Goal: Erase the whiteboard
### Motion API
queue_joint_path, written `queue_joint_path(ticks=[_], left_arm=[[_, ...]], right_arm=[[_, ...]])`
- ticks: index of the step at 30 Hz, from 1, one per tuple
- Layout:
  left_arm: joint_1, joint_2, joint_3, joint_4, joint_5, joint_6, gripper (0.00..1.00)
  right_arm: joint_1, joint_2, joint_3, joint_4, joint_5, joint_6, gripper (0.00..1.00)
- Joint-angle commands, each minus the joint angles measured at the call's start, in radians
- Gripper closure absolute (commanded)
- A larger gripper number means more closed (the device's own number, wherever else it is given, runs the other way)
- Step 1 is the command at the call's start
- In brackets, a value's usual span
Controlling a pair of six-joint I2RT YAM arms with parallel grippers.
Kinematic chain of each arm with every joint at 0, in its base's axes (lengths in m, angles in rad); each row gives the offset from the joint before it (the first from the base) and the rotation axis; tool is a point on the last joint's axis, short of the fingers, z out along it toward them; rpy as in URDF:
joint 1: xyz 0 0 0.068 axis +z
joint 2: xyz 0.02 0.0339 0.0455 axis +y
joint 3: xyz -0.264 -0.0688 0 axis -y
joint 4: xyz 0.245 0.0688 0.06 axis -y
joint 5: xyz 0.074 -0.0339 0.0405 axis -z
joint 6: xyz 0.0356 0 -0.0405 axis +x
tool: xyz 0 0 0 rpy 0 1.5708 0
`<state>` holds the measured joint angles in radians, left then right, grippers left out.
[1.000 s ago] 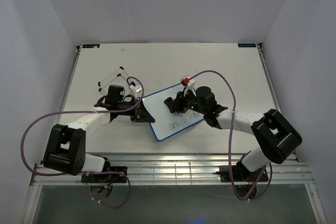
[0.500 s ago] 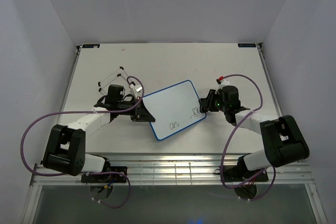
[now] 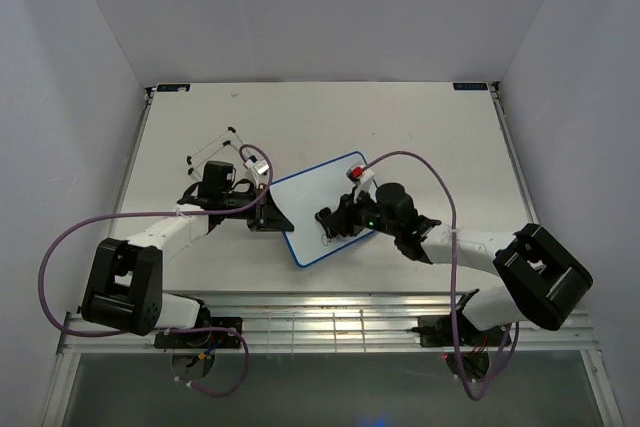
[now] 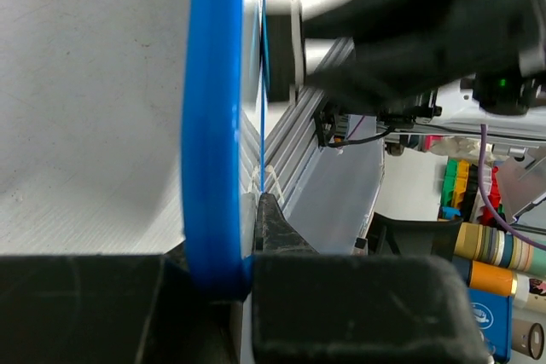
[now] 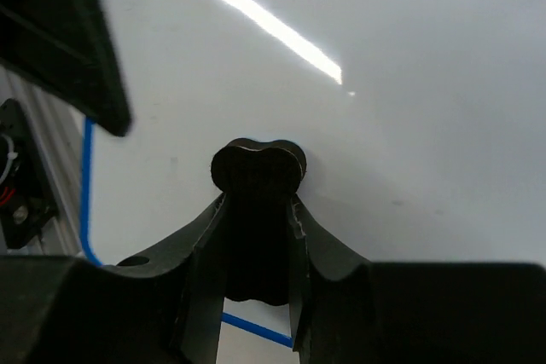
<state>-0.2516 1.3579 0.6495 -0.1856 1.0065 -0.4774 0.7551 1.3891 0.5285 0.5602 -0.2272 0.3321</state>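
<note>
The whiteboard, white with a thin blue rim, is held up tilted above the middle of the table. My left gripper is shut on its left edge; in the left wrist view the blue rim runs straight up from between the pads. My right gripper is over the board's lower part, shut on a black eraser that presses on the white surface. A faint mark shows beside the eraser. Any other writing is hidden under the right gripper.
A thin whitish rod stand with black ends lies behind the left gripper at the table's left. The metal rail runs along the near edge. Grey walls close in both sides and the back.
Half a second ago my right gripper was off the board's right edge. It has swept back left onto the board's lower part, over the scribble. The left gripper has not moved.
</note>
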Motion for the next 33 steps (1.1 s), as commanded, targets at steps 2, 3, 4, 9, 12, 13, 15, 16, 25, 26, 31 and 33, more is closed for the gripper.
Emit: queue_joint_path(ticks=[2,3,4,9,12,13,15,16,25,26,31,33], left_arm=[[-0.009,-0.034,0.009,0.072,0.040,0.023,1.00],[-0.009,-0.034,0.009,0.074,0.043,0.022,1.00],[-0.009,-0.033,0.009,0.077,0.043,0.020,1.00],[-0.009,-0.033,0.006,0.086,0.052,0.014,1.00],[-0.009,-0.034,0.003,0.094,0.060,0.010,1.00],[-0.008,-0.036,0.001,0.097,0.061,0.008,1.00],[-0.009,-0.034,-0.001,0.097,0.063,0.008,1.00],[-0.008,-0.034,-0.004,0.097,0.064,0.008,1.00],[-0.009,-0.031,-0.008,0.098,0.078,0.014,1.00],[-0.011,-0.031,-0.010,0.098,0.080,0.014,1.00],[-0.009,-0.028,-0.016,0.104,0.096,0.013,1.00],[-0.009,-0.026,-0.016,0.106,0.099,0.011,1.00]], right_arm=[[0.189,0.016,0.008,0.130,0.003,0.002,0.92],[0.205,0.018,0.007,0.138,0.014,0.004,0.92],[0.217,0.018,0.008,0.145,0.040,0.005,0.92],[0.305,0.018,0.045,0.092,0.175,-0.007,0.92],[0.323,0.031,0.093,0.027,0.333,-0.018,0.92],[0.323,0.037,0.105,0.014,0.409,-0.021,0.92],[0.323,0.045,0.128,-0.022,0.488,-0.022,0.92],[0.322,0.054,0.134,-0.031,0.537,-0.037,0.92],[0.271,0.042,0.041,0.001,0.566,-0.045,0.92],[0.267,0.048,0.048,0.003,0.568,-0.066,0.92],[0.242,0.096,0.132,0.043,0.496,-0.111,0.92],[0.242,0.109,0.171,0.052,0.456,-0.128,0.92]])
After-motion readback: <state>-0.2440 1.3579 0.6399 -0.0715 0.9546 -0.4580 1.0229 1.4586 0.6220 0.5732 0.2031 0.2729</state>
